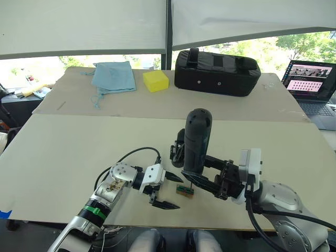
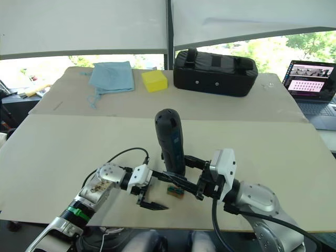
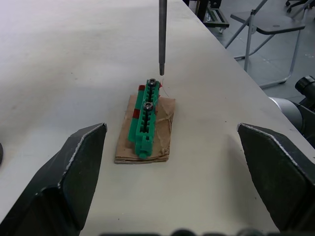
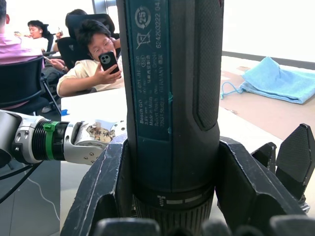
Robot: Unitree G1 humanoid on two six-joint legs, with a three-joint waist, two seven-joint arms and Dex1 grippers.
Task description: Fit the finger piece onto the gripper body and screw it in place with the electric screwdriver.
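Nearest the front edge of the table (image 1: 63,157), the left gripper (image 1: 168,191) rests low over the surface with its two black fingers (image 3: 74,172) spread wide and nothing between them. Just beyond its tips lies a small green block (image 3: 146,118) with two metal-ringed holes along its top, sitting on a scrap of brown card (image 3: 162,142). In the left wrist view the block lies between the spread fingers but further out, touching neither.

Right beside it, the right gripper (image 2: 181,181) is clamped around the lower barrel of the electric screwdriver (image 2: 171,140), which stands upright with its rounded dark butt uppermost. Its thin metal bit (image 3: 161,34) points straight down and ends just above the far end of the green block, close to the far hole; whether it touches I cannot tell. A dark mechanism (image 1: 177,152) sits close behind the screwdriver, mostly hidden; it may be the gripper body, but I cannot be sure, and I cannot pick out the finger piece.

Further back, across the seam in the table, lie a light blue cloth (image 1: 113,76), a yellow sponge block (image 1: 156,81) and a big black padded case (image 1: 216,72). An open laptop (image 1: 314,84) sits off to the far right.
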